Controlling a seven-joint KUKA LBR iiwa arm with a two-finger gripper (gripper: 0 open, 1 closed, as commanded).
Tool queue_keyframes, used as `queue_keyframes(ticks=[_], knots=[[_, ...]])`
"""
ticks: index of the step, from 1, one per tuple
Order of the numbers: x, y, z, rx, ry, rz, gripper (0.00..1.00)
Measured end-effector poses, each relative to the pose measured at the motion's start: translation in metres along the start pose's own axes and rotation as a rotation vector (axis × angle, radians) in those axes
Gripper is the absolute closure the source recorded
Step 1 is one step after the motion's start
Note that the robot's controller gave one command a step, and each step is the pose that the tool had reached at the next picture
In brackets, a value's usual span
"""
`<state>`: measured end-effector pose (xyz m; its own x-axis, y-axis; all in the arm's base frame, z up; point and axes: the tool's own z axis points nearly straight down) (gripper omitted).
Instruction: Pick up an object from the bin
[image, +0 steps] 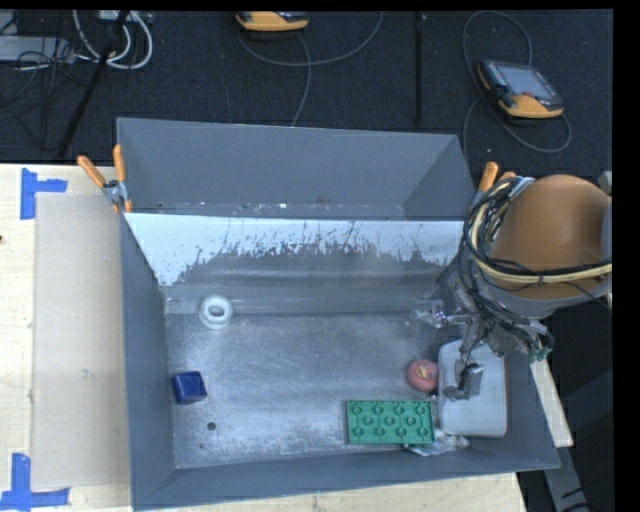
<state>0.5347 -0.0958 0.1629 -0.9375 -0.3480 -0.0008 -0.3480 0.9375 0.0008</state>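
Observation:
My gripper is low in the bin's front right corner, beneath the arm's orange dome. A small pink-red ball lies just to its left, close to it. In front of the ball a green studded building plate lies flat near the front wall. A pale grey rounded block sits right under the gripper, against the right wall. I cannot tell whether the gripper touches the ball or the block.
A white ring lies at the back left of the floor. A small blue cube sits at the front left. A bit of clear plastic pokes out by the plate's right end. The arm and its cables hang over the right wall.

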Motion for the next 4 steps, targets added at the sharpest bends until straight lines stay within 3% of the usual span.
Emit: queue_keyframes(ticks=[1,2,3,4], knots=[[0.021,0.016,0.087,-0.004,0.007,-0.152,0.0],[0.015,0.109,0.092,0.003,-0.008,-0.451,0.0],[0.014,0.107,0.09,0.008,-0.012,-0.449,1.0],[0.025,0.111,-0.043,0.004,-0.005,-0.509,1.0]])
